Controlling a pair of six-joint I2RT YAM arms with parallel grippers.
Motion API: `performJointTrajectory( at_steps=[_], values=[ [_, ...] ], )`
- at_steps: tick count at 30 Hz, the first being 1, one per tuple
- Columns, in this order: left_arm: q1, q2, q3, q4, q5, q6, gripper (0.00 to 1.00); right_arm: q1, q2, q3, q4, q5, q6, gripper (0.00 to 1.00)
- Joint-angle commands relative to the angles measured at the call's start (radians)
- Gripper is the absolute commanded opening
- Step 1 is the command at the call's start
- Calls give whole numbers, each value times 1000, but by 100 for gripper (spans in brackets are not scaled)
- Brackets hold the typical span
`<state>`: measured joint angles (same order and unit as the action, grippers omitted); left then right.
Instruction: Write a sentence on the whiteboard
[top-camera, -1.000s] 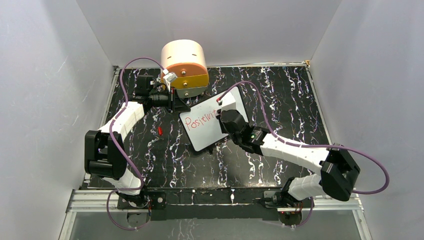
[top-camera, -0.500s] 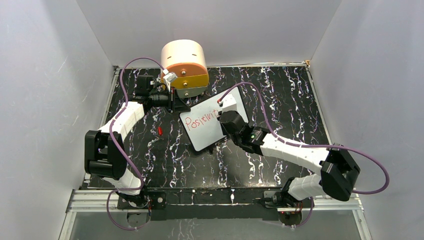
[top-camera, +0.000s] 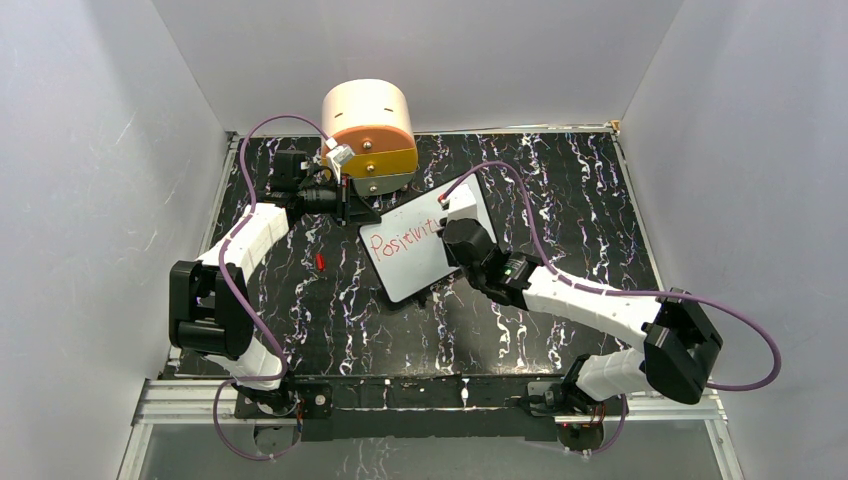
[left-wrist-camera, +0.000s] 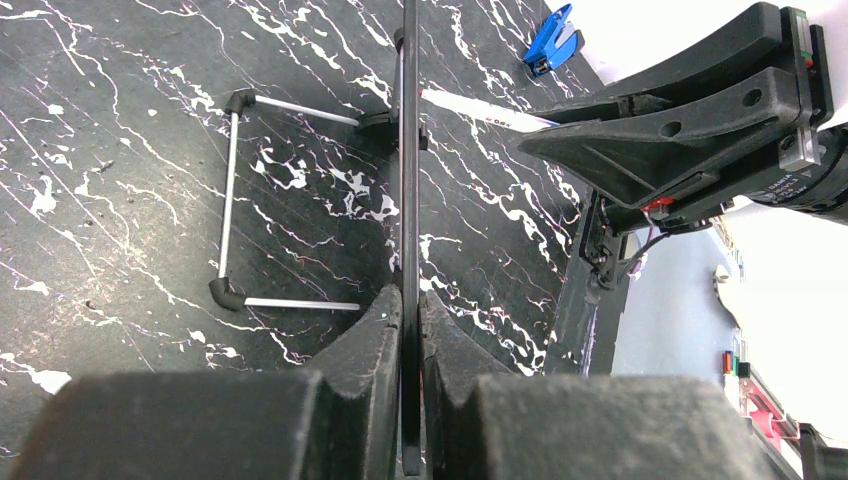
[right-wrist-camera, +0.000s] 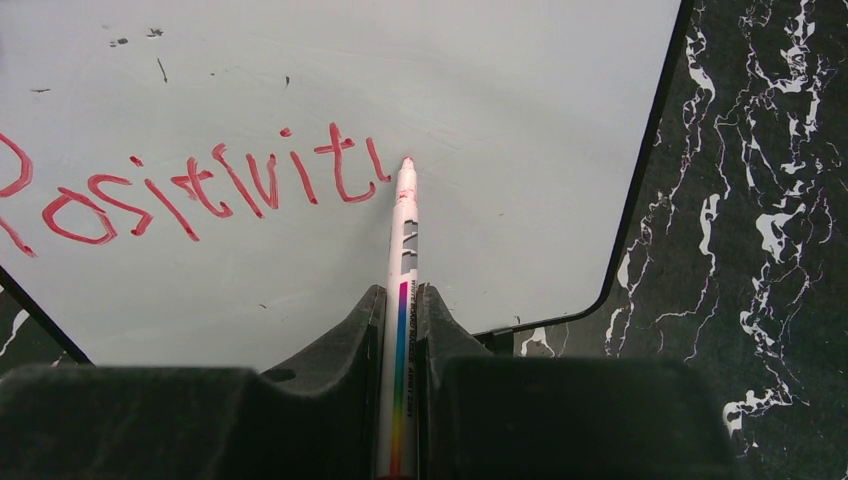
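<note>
Right wrist: R gripper (right-wrist-camera: 400, 297) jaws clamped on marker (right-wrist-camera: 404, 240), tip at whiteboard (right-wrist-camera: 480, 90) face, just right of last red stroke
Sentence (right-wrist-camera: 200, 185): reads "Positivit", unfinished
Left wrist: L gripper (left-wrist-camera: 405, 305) jaws pinch whiteboard edge, prob. steadying vs pen pressure
Support: wire stand (left-wrist-camera: 232, 190) behind whiteboard

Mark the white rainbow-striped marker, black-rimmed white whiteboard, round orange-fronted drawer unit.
white rainbow-striped marker (right-wrist-camera: 404, 222): right wrist view, barrel below the tip.
black-rimmed white whiteboard (right-wrist-camera: 480, 90): right wrist view, bare face.
round orange-fronted drawer unit (top-camera: 375, 150): top external view, orange front.
</note>
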<state>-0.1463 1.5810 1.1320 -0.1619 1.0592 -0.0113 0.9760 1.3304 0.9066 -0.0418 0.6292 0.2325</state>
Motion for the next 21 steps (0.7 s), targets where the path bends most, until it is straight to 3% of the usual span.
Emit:
performJointTrajectory(
  at_steps=[1,21],
  values=[
    [-9,22,-18,-61,-68,30,0,-10,-19,28,80,29,-26,0],
    [-9,19,-18,-61,-65,31,0,-21,13,51,58,-42,-29,0]
  ],
)
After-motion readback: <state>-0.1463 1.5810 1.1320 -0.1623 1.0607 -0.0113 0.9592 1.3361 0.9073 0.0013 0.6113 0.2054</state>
